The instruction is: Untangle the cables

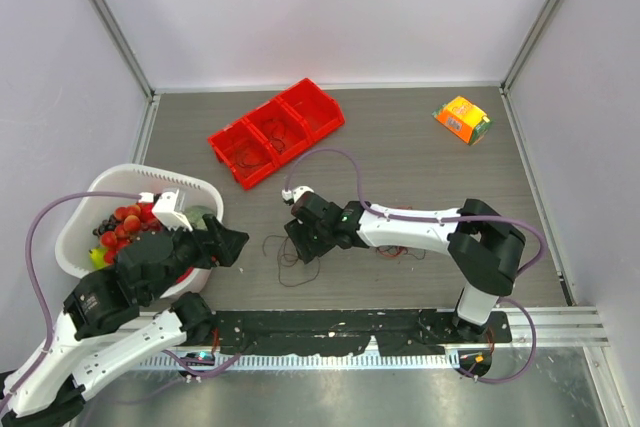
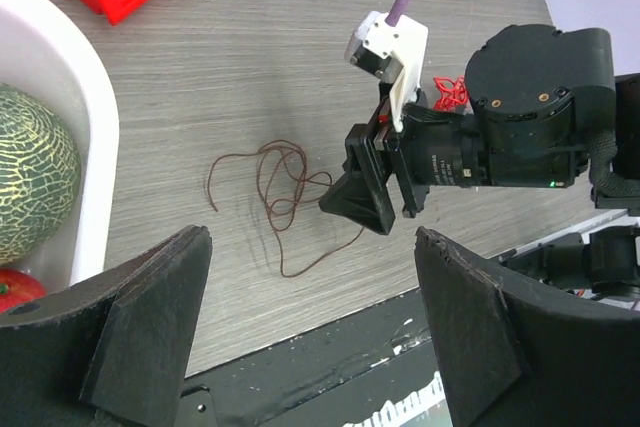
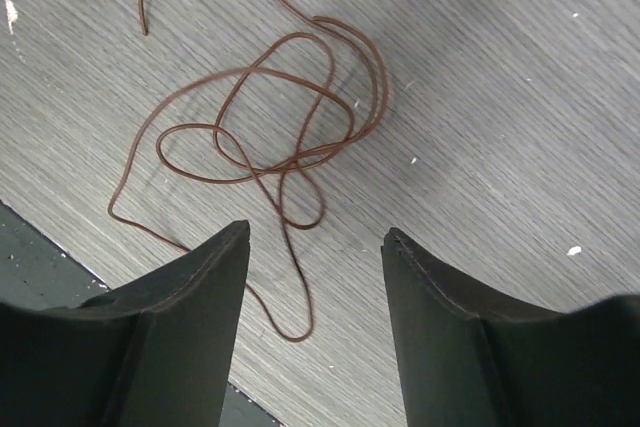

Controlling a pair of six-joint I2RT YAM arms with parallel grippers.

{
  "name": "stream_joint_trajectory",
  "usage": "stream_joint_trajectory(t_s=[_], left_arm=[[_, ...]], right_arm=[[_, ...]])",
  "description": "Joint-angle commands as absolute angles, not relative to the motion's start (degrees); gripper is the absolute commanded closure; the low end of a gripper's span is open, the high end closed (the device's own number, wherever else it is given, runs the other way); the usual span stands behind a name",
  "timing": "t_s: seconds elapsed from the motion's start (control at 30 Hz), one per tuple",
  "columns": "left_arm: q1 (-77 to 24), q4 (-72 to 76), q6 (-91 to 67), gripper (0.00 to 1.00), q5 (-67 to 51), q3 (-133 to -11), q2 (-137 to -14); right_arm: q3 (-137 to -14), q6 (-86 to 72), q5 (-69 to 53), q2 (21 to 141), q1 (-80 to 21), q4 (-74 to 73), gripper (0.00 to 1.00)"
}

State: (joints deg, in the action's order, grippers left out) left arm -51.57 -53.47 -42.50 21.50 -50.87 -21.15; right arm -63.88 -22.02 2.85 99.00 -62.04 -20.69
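Holding R gripper (image 3: 315,232) low over the brown cable (image 3: 270,137) w/ jaws apart & nothing between them, prob. for a fresh pick on that loose scribble lying flat on the table (image 1: 420,167) near the front edge. Holding L gripper (image 2: 312,242) back by the white basket (image 1: 150,169), jaws likewise wide & empty, prob. out of the way w/ a view of the strand. Counting: 1 brown cable out alone, 1 red cable clump (image 1: 397,251) just behind R arm & apart from it, more thin wires in red 3-compartment bin (image 1: 222,142) (no. unclear), 2 grippers.
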Motion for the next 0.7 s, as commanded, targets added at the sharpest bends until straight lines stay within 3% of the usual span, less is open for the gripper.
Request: stream_joint_trajectory(t_s=[0.0,0.2,0.4,0.53,0.67], left_arm=[[-51.3,-53.5,-39.6,0.12,21.6,-52.6,-22.1],[-51.3,-56.2,-36.8,0.11,21.8,-55.4,-22.7],[-51.3,-55.0,-37.0,0.10,21.9,-54.1,-20.2],[-51.3,-54.3,-36.8,0.09,22.2,-53.3,-18.2],[-51.3,-53.7,-36.7,0.08,21.8,-52.7,-15.9]], right_arm=[[-66.5,-24.0,5.8,96.9,-62.1,-22.4,0.37],[-68.6,-24.0,7.0,100.4,-62.1,-20.7,0.30],[-73.3,-25.0,11.3,107.8,-62.2,-19.6,0.35],[-74.4,-25.0,15.7,110.5,-63.5,-19.7,0.45],[-73.7,-25.0,21.4,111.0,-64.4,-20.0,0.71]])
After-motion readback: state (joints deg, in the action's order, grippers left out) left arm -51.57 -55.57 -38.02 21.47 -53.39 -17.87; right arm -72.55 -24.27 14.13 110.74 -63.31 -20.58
